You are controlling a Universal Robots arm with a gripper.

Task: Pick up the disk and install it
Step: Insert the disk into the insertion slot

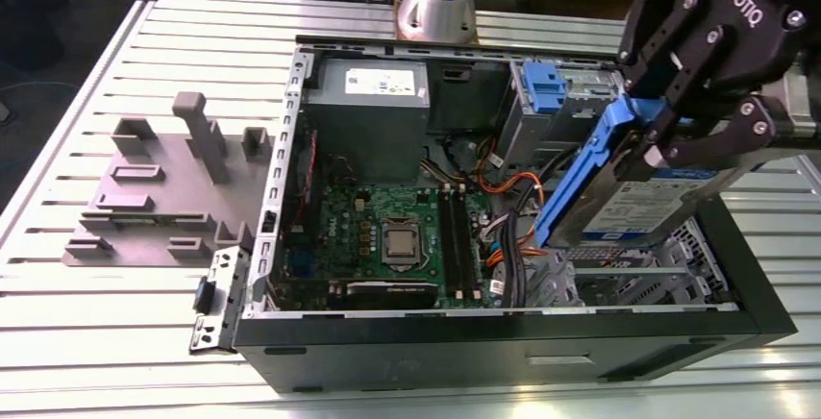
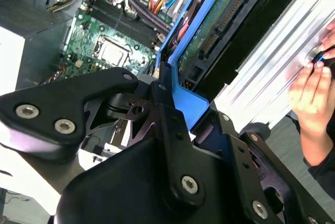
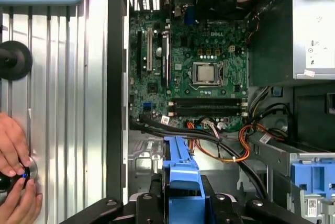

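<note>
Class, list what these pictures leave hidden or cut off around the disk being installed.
1. Exterior view: the disk hides part of the case behind it; the gripper covers its upper end.
2. First wrist view: the disk is cut off by the picture's edge.
3. First wrist view: a hand covers what it touches.

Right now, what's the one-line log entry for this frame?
gripper: shut on disk | disk: tilted, above open computer case, exterior view's right | install: not yet done | person's hand: on table beside case
</note>
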